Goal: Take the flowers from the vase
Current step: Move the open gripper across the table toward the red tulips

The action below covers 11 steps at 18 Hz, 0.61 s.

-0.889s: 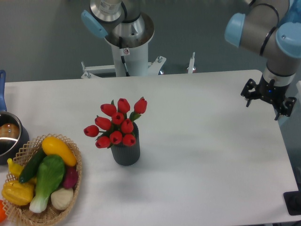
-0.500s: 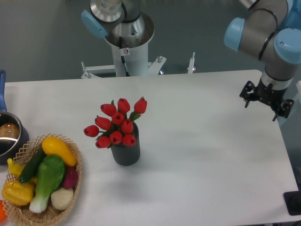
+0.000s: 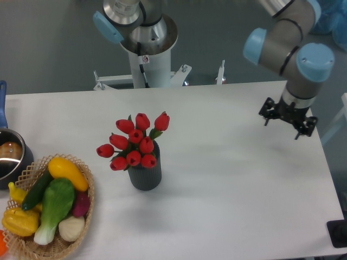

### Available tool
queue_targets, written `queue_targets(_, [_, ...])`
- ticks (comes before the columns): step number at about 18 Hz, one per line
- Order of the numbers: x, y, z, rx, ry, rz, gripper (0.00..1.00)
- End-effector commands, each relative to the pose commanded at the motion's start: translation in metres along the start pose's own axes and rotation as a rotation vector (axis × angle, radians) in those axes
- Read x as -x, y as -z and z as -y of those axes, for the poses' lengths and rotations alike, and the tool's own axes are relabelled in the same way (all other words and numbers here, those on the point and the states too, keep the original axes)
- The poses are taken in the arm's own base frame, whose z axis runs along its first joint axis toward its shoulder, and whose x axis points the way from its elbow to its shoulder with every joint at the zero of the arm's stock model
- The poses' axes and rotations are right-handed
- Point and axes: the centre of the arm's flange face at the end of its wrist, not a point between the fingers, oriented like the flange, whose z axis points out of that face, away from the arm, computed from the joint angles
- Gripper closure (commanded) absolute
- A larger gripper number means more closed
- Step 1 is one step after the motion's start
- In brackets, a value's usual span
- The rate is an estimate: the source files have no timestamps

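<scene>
1. The gripper (image 3: 281, 125) had shifted left and slightly down from its earlier spot at the table's right edge, and now hung over the right part of the table (image 3: 233, 179).
2. Its fingers stood spread apart and held nothing.
3. The flowers (image 3: 134, 144) had not moved; the red buds sat upright in the vase (image 3: 145, 175), left of the table's centre.
4. The gripper remained well apart from the vase, off to its right.
5. The wicker basket (image 3: 87, 208) of vegetables and the pot (image 3: 12, 157) stayed at the left edge as before.
</scene>
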Motion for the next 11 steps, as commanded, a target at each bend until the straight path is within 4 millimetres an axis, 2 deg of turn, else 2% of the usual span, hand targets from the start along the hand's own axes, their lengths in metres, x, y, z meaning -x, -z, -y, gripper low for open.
queue_targets(2, [-0.005, 0.001, 0.004, 0.000, -0.008, -0.001, 0.00])
queue_targets(5, [-0.013, 0.018, 0.010, -0.002, -0.021, 0.009, 0.00])
queue_targets(7, [-0.007, 0.029, 0.008, -0.008, -0.015, 0.028, 0.00])
queue_targets(11, [-0.006, 0.033, 0.010, -0.009, -0.013, 0.042, 0.00])
